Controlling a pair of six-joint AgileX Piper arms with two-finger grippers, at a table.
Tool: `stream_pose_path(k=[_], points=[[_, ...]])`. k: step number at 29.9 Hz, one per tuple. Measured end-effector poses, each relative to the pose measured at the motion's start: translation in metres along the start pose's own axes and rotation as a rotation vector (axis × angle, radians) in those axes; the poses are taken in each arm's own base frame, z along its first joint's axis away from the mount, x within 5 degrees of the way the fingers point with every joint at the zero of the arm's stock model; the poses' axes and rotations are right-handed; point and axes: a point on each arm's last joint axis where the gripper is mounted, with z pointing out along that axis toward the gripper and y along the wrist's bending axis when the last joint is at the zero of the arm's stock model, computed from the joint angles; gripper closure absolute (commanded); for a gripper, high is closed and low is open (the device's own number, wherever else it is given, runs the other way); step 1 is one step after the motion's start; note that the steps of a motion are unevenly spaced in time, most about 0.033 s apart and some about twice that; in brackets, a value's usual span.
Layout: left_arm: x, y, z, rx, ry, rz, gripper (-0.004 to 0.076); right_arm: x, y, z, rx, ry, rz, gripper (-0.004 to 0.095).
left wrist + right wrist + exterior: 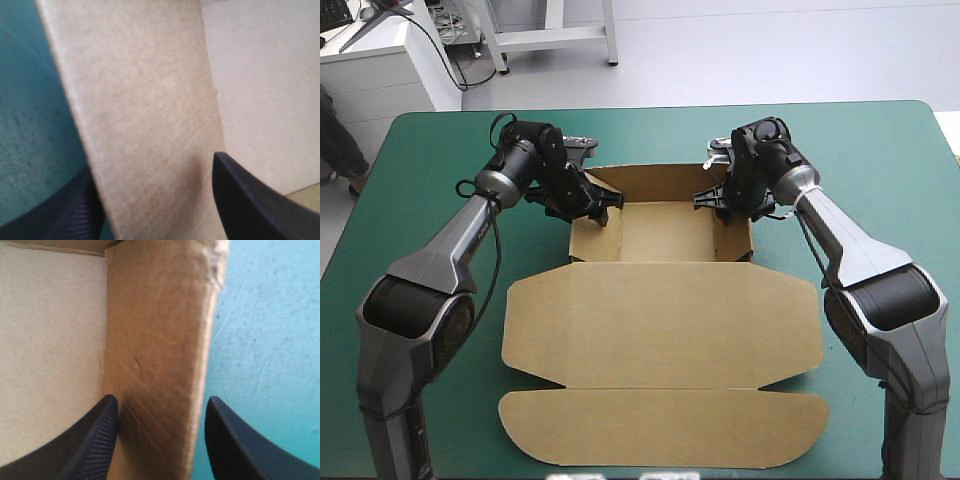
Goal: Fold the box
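Note:
The brown box (660,330) lies mid-table as an open tray (665,232) with its walls raised; the lid and its front flap lie flat toward the near edge. My left gripper (598,205) is at the tray's left wall (584,238). In the left wrist view, that gripper (154,162) stands open astride the upright wall (145,110), one finger on each side. My right gripper (720,205) is at the right wall (735,238). It (162,398) is also open, straddling the wall (160,340), with the outer finger (235,440) over the teal-green cover.
The teal-green cover (440,180) shows bare to the left and right of the box and beyond the tray's far wall (660,182). The flat lid reaches close to the table's near edge.

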Motion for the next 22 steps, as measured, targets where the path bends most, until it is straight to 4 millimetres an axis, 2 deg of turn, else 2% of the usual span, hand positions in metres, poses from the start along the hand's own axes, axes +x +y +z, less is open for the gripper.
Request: stream_pose_path(k=[8, 13, 18, 20, 22], points=[[-0.002, 0.001, -0.004, -0.022, -0.014, 0.021, 0.0274, -0.009, -0.001, -0.016, 0.003, -0.063, 0.002, 0.0416], [-0.01, 0.0, -0.018, -0.035, -0.064, 0.035, 0.0274, -0.015, -0.006, -0.046, 0.032, -0.155, -0.006, 0.0416], [-0.016, -0.005, -0.061, -0.059, -0.19, 0.062, 0.0294, -0.012, -0.014, -0.08, 0.082, -0.24, -0.015, 0.0416], [-0.017, -0.006, -0.082, -0.077, -0.248, 0.074, 0.037, -0.009, -0.016, -0.091, 0.083, -0.263, -0.013, 0.0418], [-0.014, -0.007, -0.105, -0.1, -0.303, 0.085, 0.0504, -0.008, -0.017, -0.098, 0.077, -0.275, -0.01, 0.0418]])
